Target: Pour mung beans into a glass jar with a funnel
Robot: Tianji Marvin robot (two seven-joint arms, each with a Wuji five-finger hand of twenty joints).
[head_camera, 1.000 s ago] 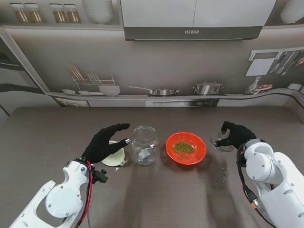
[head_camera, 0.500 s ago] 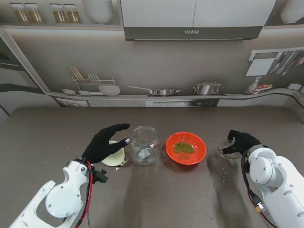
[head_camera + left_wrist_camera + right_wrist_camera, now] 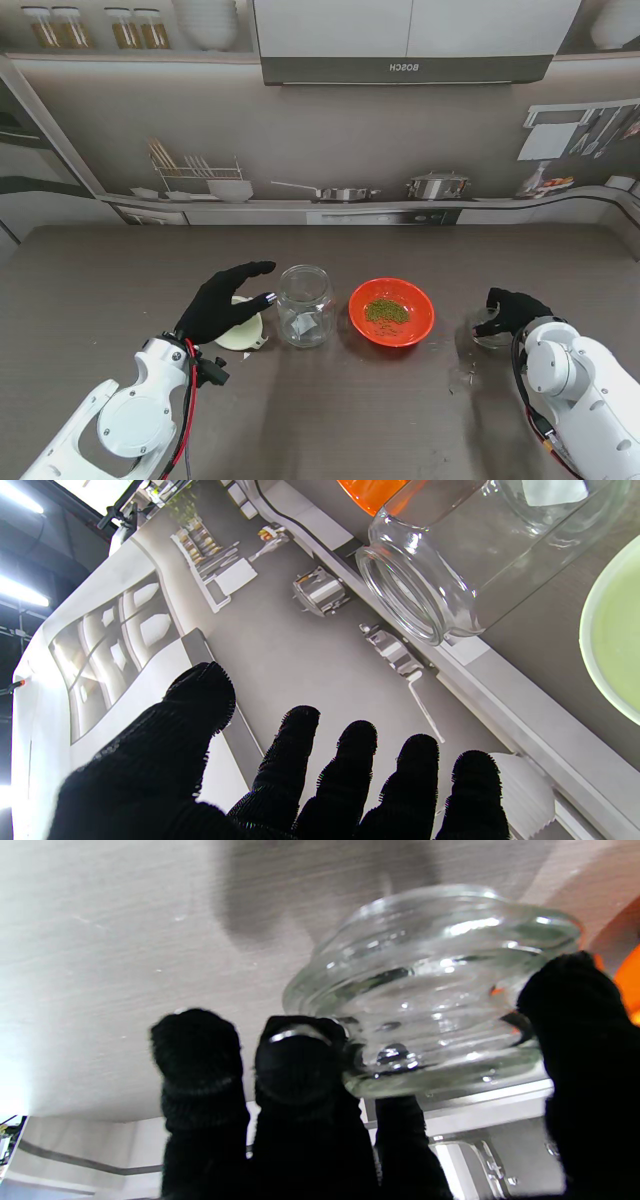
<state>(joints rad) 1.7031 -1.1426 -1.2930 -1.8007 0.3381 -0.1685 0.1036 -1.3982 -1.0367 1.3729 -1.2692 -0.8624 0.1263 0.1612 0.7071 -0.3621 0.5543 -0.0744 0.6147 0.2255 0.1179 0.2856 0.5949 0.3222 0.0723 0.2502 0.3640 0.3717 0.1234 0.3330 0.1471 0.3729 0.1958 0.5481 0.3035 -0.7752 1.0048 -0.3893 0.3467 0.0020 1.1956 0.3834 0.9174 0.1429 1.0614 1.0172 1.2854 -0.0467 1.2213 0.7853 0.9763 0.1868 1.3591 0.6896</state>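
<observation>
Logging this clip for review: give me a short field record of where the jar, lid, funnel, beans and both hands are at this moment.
jar: glass jar, upright, mouth open, mid-table
lid: glass lid, held off to the right
funnel: pale funnel, on table left of jar
beans: mung beans in red bowl, right of jar
left hand: left hand, fingers spread above funnel
right hand: right hand, closed on lid

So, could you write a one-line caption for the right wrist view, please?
Right hand holding the glass lid just above the table.

Orange-red bowl (image 3: 391, 311) of green beans (image 3: 386, 311), pale-green funnel (image 3: 241, 331), clear jar (image 3: 305, 305).
</observation>
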